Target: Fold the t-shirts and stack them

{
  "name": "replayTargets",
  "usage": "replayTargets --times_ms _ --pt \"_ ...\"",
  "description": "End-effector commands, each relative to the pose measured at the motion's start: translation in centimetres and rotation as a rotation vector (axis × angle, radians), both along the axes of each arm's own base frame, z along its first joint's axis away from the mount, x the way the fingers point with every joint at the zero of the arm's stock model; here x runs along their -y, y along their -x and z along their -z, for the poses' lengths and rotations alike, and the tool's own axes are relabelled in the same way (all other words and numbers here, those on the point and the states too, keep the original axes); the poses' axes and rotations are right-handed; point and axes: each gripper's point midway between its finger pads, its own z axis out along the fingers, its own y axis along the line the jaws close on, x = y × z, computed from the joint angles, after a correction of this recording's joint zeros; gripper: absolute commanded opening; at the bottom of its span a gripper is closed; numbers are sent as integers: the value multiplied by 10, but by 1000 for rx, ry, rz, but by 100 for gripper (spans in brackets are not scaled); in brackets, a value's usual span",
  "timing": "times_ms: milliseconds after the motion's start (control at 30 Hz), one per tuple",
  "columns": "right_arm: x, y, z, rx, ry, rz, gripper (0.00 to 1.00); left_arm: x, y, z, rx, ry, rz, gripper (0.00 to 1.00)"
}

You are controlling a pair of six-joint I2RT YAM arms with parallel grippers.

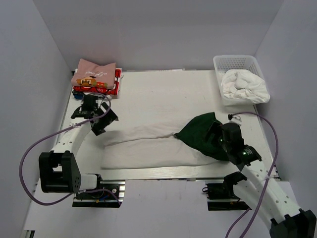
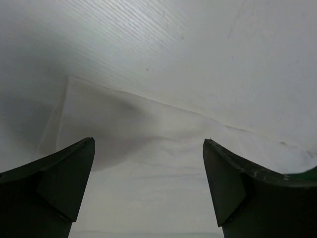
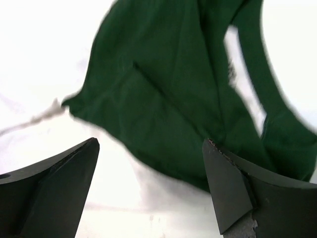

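Big shirt: the off-white cloth t-shirt with dark green sleeves (image 1: 148, 146) lies long and flat across the middle of the white table (image 1: 158, 94), folded into a narrow strip.
Green sleeve: one dark green sleeve (image 1: 198, 133) lies bunched up at the shirt's right end, so it needs tidying.
Left gripper: the left gripper (image 2: 148, 148) hangs over the shirt's left end, fingers spread wide, holding nothing. It looks ready to grab that end.
Right gripper: the right gripper (image 3: 150, 146) is also spread wide and holding nothing, right above the green sleeve.
Pile: a small folded pink shirt (image 1: 93, 73) sits on a folded red shirt (image 1: 115, 84) in the far left corner. The big shirt should go there last.
Basket: a white plastic basket (image 1: 237, 60) in the far right corner holds a crumpled white cloth (image 1: 245, 85).
Next: probably fold the strip shorter, one end over the other.
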Motion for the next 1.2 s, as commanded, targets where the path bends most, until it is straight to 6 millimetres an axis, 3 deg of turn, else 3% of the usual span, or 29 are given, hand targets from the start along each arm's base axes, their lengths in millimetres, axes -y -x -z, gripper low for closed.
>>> replayTargets --times_ms 0,200,267,400,567,700,733,867,933,1167 --pt "13 -45 -35 144 84 91 90 36 -8 5 40 127 141 100" --pt "18 -72 5 -1 221 125 90 50 -6 35 -34 138 188 100" --pt "17 -82 7 1 246 113 90 61 3 43 -60 167 225 100" --pt "16 -99 22 -26 323 59 90 56 31 73 -134 141 212 100" --pt "6 -117 26 5 276 12 90 42 73 106 -268 97 158 100" --pt "2 -128 25 41 237 -1 90 39 85 114 -316 88 141 100" --pt "-1 -129 26 40 225 -15 86 37 84 113 -306 76 136 100" --pt "-8 -128 24 52 175 -48 48 31 66 101 -267 40 119 100" --pt "-6 -128 21 57 169 -40 45 29 62 97 -258 26 122 100" --pt "5 -121 22 33 185 -5 21 28 58 94 -247 18 118 100"
